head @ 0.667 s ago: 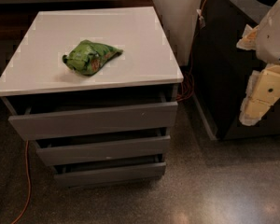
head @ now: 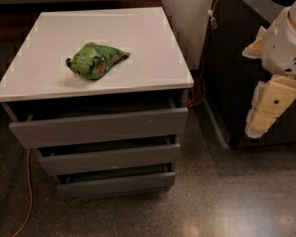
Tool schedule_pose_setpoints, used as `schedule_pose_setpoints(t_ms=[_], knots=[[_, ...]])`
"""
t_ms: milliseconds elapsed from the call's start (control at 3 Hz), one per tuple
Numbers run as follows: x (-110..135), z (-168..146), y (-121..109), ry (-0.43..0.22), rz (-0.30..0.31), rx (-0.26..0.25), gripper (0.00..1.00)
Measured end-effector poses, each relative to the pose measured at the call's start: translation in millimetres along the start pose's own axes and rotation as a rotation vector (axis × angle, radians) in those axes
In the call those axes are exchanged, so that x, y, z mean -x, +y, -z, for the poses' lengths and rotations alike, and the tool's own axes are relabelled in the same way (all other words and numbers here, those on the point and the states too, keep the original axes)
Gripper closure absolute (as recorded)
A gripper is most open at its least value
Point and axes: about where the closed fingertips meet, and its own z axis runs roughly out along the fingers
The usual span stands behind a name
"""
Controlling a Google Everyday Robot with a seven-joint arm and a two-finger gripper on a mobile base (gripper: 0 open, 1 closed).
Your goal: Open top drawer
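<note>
The top drawer (head: 98, 127) is the uppermost of three grey drawers in the white-topped cabinet (head: 138, 78). Its flat front panel stands a little forward of the cabinet top's front edge, with a dark gap showing above it. My gripper (head: 265, 106), cream-coloured on a white arm (head: 286, 43), hangs at the right edge of the view. It is well to the right of the cabinet, apart from the drawer and above the drawer's height. It holds nothing that I can see.
A green crumpled bag (head: 94, 59) lies on the cabinet top. The two lower drawers (head: 108, 159) also stand slightly out. A dark cabinet (head: 237, 83) stands right of the gap, behind my gripper. Orange cables (head: 200, 90) run along the floor and wall.
My arm and gripper have shifted slightly left and down. The drawers and the bag have not moved.
</note>
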Motion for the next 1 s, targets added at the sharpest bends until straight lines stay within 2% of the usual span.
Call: schedule_pose_setpoints(t_ms=[667,1000], knots=[[10.3,-47.0,28.4,-0.06,0.041,0.043,0.0],[14.4,-72.5,38.7,-0.082,0.075,0.043,0.0]])
